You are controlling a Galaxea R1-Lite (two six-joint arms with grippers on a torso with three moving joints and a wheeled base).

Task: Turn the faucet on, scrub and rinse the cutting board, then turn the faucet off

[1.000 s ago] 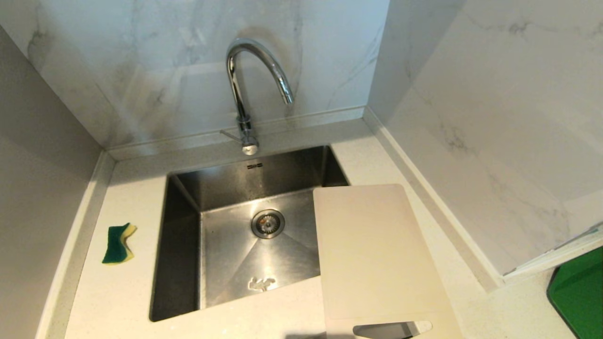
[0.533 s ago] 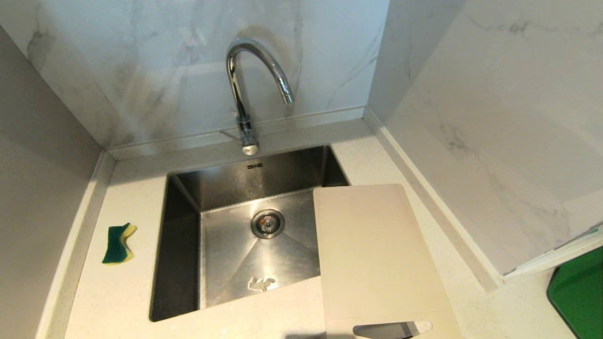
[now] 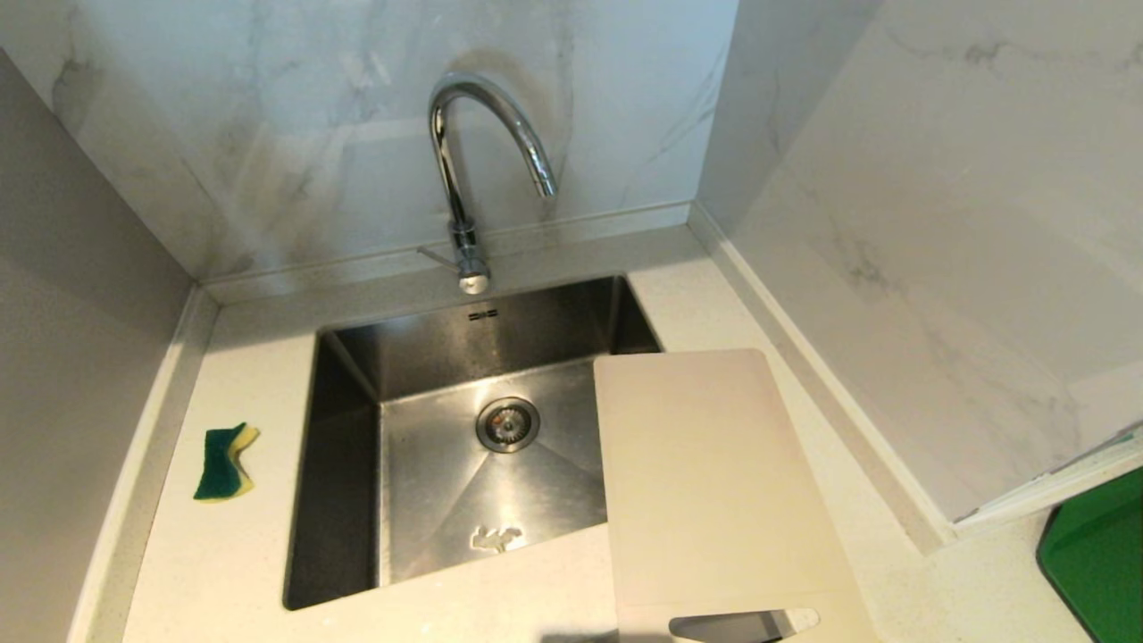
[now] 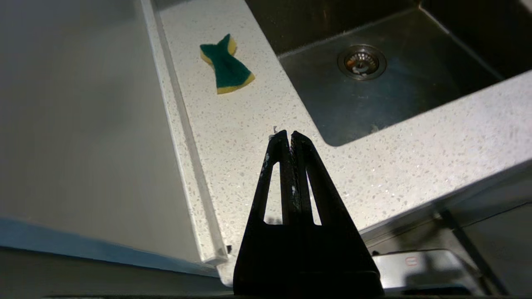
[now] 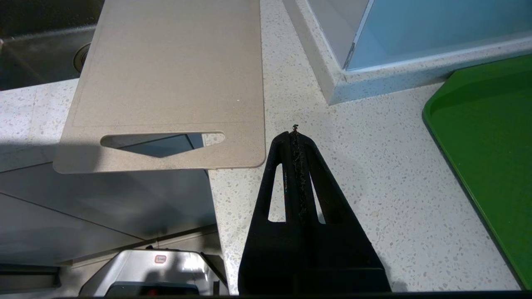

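The chrome gooseneck faucet (image 3: 464, 170) stands behind the steel sink (image 3: 339, 500), its thin lever pointing left; no water runs. The cream cutting board (image 3: 714, 482) lies flat over the sink's right edge and the counter, with its handle slot (image 5: 162, 143) overhanging the counter's front. A green and yellow sponge (image 3: 223, 462) lies left of the sink. Neither arm shows in the head view. My left gripper (image 4: 289, 133) hangs shut and empty over the front left counter, short of the sponge (image 4: 226, 66). My right gripper (image 5: 294, 133) is shut and empty, just right of the board's handle end.
Marble walls close in behind and on the right, and a grey panel stands on the left. A green tray (image 3: 1098, 563) lies on the counter at the far right. The sink drain (image 3: 507, 423) sits mid-basin, with a small puddle of water near the front.
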